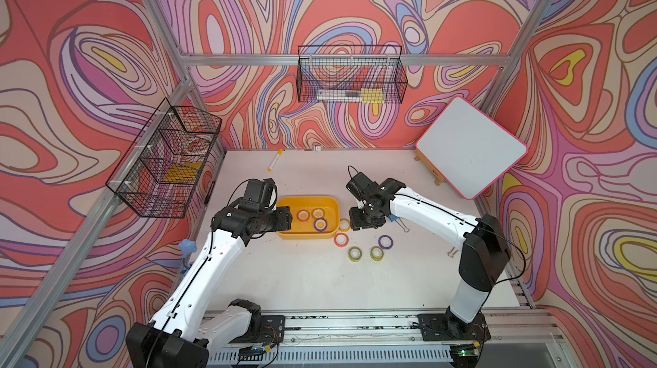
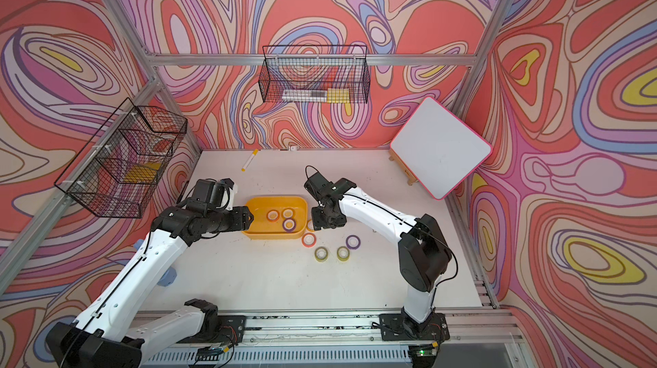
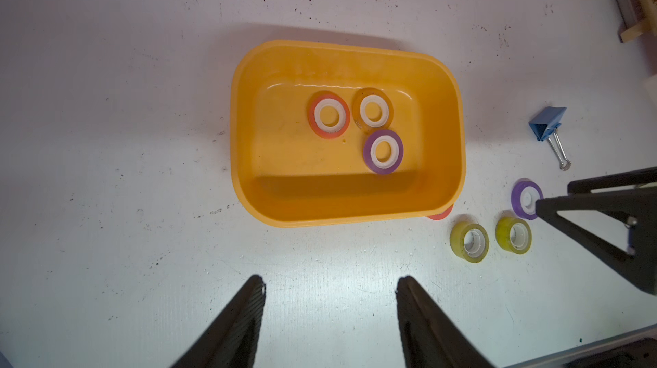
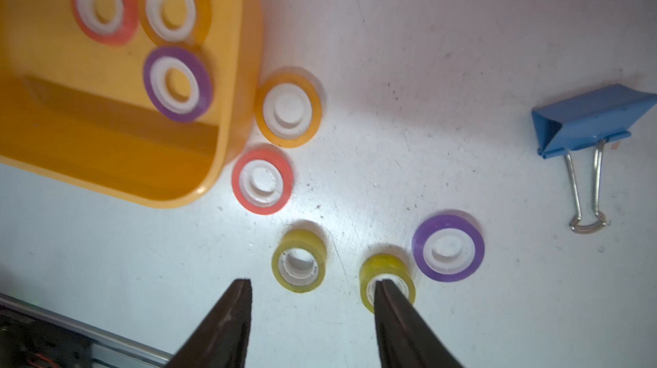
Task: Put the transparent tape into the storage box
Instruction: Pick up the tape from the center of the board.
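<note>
The storage box (image 1: pixel 302 202), a shallow yellow-orange tray, sits mid-table. Three transparent tape rolls lie flat in it: red-orange (image 3: pixel 329 115), amber (image 3: pixel 373 110) and purple (image 3: pixel 383 151). Several more rolls lie on the table to its right. An amber one (image 4: pixel 288 110) touches the tray wall, and a red-orange one (image 4: pixel 262 181) lies next to it. Further out are two olive rolls (image 4: pixel 299 261) (image 1: pixel 376 253) and a purple roll (image 4: pixel 448 246). My left gripper (image 3: pixel 330 284) hangs open and empty by the tray's left end. My right gripper (image 4: pixel 313 286) is open and empty above the olive rolls.
A blue binder clip (image 4: pixel 586 124) lies right of the loose rolls. A marker (image 1: pixel 275 160) rests near the back wall. A tilted whiteboard (image 1: pixel 471 145) stands at the back right. Black wire baskets hang on the back wall (image 1: pixel 350 74) and left wall (image 1: pixel 167 160).
</note>
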Action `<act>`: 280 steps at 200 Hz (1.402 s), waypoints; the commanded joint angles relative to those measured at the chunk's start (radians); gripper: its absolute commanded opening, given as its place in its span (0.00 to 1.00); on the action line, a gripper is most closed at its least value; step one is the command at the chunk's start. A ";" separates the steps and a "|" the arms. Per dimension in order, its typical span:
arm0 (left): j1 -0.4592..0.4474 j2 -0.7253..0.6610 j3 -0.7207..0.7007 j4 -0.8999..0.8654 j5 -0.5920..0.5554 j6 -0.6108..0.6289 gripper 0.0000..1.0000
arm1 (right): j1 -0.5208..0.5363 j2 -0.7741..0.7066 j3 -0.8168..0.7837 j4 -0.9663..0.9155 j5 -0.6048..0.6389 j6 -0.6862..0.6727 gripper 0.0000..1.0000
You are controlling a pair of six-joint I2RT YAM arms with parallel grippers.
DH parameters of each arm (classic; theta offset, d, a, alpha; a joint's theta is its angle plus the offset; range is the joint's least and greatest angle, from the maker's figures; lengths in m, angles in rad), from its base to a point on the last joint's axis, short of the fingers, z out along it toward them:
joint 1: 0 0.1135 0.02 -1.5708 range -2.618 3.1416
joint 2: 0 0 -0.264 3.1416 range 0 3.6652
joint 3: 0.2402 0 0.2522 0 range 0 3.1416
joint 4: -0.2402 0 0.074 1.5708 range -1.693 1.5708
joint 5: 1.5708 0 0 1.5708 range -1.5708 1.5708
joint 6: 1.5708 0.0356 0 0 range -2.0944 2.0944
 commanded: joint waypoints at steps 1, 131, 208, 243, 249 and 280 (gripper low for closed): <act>0.003 -0.014 -0.024 0.020 0.010 0.027 0.64 | 0.034 -0.045 -0.084 -0.015 0.018 -0.052 0.58; 0.002 -0.036 -0.075 0.069 0.018 -0.004 0.64 | 0.142 0.024 -0.196 0.169 0.046 -0.059 0.63; 0.002 -0.035 -0.081 0.063 0.016 0.007 0.64 | 0.148 0.089 -0.213 0.217 0.070 -0.006 0.62; 0.003 -0.035 -0.083 0.062 0.015 0.009 0.64 | 0.148 0.096 -0.238 0.232 0.068 0.007 0.60; 0.002 -0.035 -0.081 0.062 0.012 0.008 0.64 | 0.148 0.098 -0.241 0.235 0.070 0.007 0.59; 0.003 -0.036 -0.080 0.061 0.013 0.007 0.64 | 0.147 0.096 -0.253 0.245 0.064 0.007 0.51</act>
